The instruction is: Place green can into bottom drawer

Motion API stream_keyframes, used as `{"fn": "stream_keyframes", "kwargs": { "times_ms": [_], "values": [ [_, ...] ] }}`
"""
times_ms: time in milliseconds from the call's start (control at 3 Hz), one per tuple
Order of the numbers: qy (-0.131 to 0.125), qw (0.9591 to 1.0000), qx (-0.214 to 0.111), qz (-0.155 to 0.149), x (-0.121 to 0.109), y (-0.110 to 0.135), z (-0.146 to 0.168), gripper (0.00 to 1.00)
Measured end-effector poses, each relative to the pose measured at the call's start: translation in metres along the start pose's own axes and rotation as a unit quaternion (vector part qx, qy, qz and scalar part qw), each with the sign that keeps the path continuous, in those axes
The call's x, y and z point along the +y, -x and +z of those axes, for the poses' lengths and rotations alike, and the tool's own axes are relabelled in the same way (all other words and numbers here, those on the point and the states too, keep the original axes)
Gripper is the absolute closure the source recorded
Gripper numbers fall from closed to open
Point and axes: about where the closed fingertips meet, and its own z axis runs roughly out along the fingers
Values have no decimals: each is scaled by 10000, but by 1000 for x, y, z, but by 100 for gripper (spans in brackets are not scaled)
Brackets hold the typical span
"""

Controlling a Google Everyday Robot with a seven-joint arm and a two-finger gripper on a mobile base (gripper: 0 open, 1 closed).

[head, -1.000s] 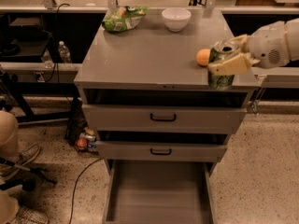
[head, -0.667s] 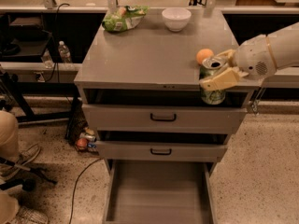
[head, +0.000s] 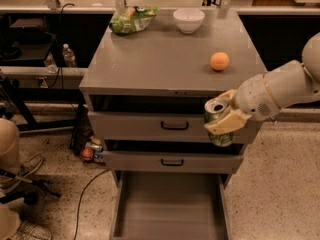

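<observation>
My gripper (head: 223, 118) is shut on the green can (head: 217, 123), a small green can with mottled print and a silver top. It holds the can upright in the air in front of the top drawer's right end, off the cabinet top. The bottom drawer (head: 170, 204) is pulled out below, a wide grey flat-floored tray with thin side walls, to the lower left of the can. My white arm (head: 280, 89) reaches in from the right.
On the grey cabinet top (head: 165, 59) lie an orange fruit (head: 219, 61), a white bowl (head: 188, 20) and a green snack bag (head: 131, 20). Two shallower drawers with black handles (head: 174, 126) sit above the bottom drawer. Cables and cans (head: 90, 149) lie on the floor at left.
My gripper has carried the green can off the cabinet top, forward and down past the front edge, to hang in front of the top drawer. The orange stays on top.
</observation>
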Motion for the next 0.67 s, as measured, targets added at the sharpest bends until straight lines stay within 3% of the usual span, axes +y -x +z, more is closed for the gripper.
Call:
{"fn": "stream_keyframes", "kwargs": {
  "times_ms": [333,667],
  "values": [
    [97,9990,425,71,22,-35,33,100],
    [95,9990,421,69,22,-34,33,100]
  ]
}}
